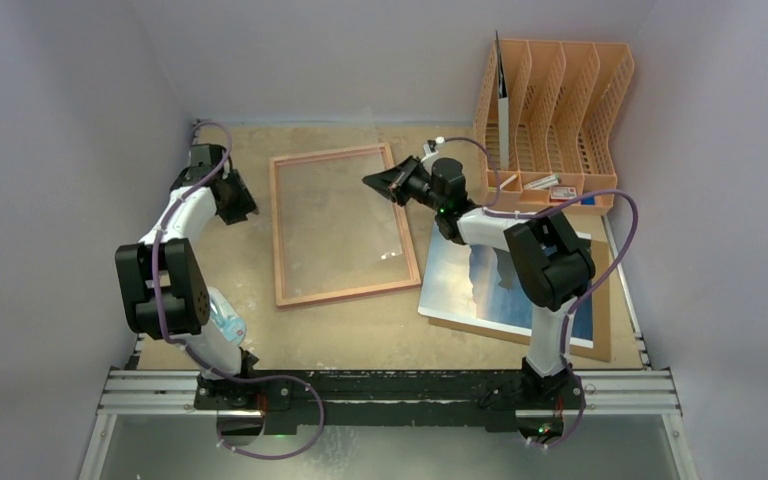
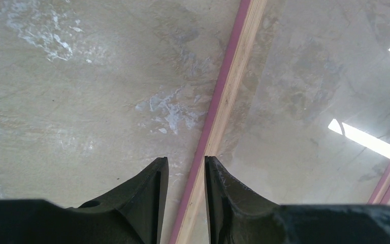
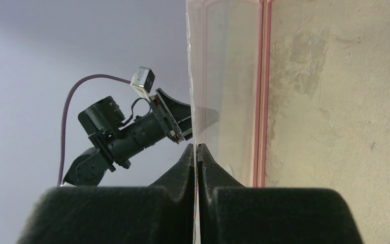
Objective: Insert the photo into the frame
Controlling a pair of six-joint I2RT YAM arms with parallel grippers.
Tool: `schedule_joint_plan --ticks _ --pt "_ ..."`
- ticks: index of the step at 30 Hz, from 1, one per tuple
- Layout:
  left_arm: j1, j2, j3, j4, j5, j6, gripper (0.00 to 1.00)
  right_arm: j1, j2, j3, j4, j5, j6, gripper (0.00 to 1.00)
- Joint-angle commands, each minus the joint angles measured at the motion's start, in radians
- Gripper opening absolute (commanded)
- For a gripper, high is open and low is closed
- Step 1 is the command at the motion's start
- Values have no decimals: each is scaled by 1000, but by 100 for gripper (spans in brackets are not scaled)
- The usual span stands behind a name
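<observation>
Found the right arm stretched from its base across the photo [image 1: 460, 280], elbow humped high to the right of the frame [image 1: 276, 235], forearm running to the frame's far right corner with the wrist rolled sideways. Saw the right pincer [image 1: 380, 180] clenched there on the edge of a clear sheet [image 3: 223, 76]. From the wrist, saw the right pincer [image 3: 197, 147] with its tips pressed together and only the thin film between them. Saw the sheet standing up off the frame on the held side, its other side down by a pink rail of the frame [image 3: 263, 76].

Found the left arm folded to the left of the frame, elbow low, forearm climbing toward the far end of the frame's left rail. Saw the left pincer [image 2: 185, 160] released, fingers a little apart, aimed down at the desk [image 2: 81, 101], with the pink-edged rail of the frame [image 2: 223, 101] showing in the gap. Could not tell whether either finger touched the rail.

Saw the photo lying face up on a brown board [image 1: 602, 320] just right of the frame's near corner, partly under the right arm. Noted an orange file rack [image 1: 560, 90] beyond the frame to the right. Saw small cards in its base, their print too small to read.
</observation>
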Motion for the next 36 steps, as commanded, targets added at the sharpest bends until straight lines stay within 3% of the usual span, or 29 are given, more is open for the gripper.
schedule_joint_plan --ticks 1,25,36 --pt "5 15 -13 29 37 -10 34 4 0 15 72 23 -3 0" --pt "1 161 -14 76 78 -74 25 4 91 74 95 -13 -46 0" --pt "1 204 -28 95 131 -82 22 4 40 46 147 -30 -53 0"
